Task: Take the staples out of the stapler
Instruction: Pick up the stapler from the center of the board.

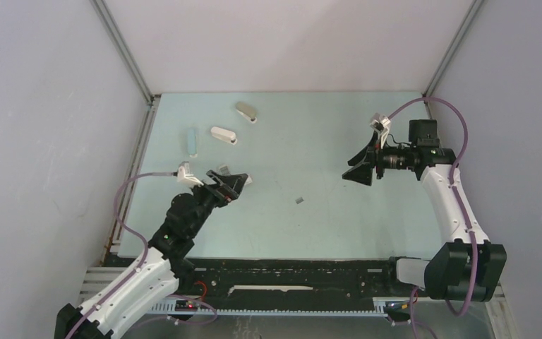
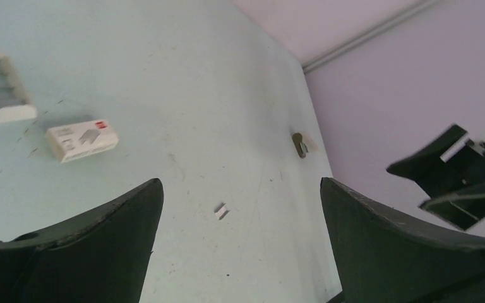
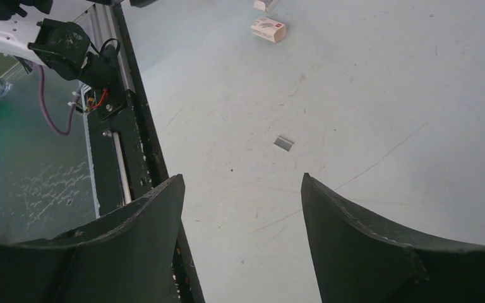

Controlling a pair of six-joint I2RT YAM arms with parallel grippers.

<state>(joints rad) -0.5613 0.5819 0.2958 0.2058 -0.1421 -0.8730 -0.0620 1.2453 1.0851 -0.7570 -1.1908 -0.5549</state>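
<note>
A small silvery block of staples point(image 1: 300, 200) lies loose on the pale table, between the two arms; it also shows as staples point(image 2: 221, 211) and staples point(image 3: 283, 142) in the wrist views. A white stapler point(image 1: 224, 134), a beige stapler point(image 1: 245, 111) and a slim blue stapler point(image 1: 192, 141) lie at the back left. My left gripper point(image 1: 231, 182) hovers left of the staples, open and empty, as seen at the left gripper point(image 2: 240, 183). My right gripper point(image 1: 355, 169) hangs to their right, raised, open and empty, as seen at the right gripper point(image 3: 241, 177).
A small white printed box point(image 1: 248, 180) lies beside the left gripper, also seen as the box point(image 2: 82, 140) and the box point(image 3: 268, 29). A small beige object point(image 2: 299, 144) sits near the right wall. The black base rail point(image 3: 129, 145) borders the near edge.
</note>
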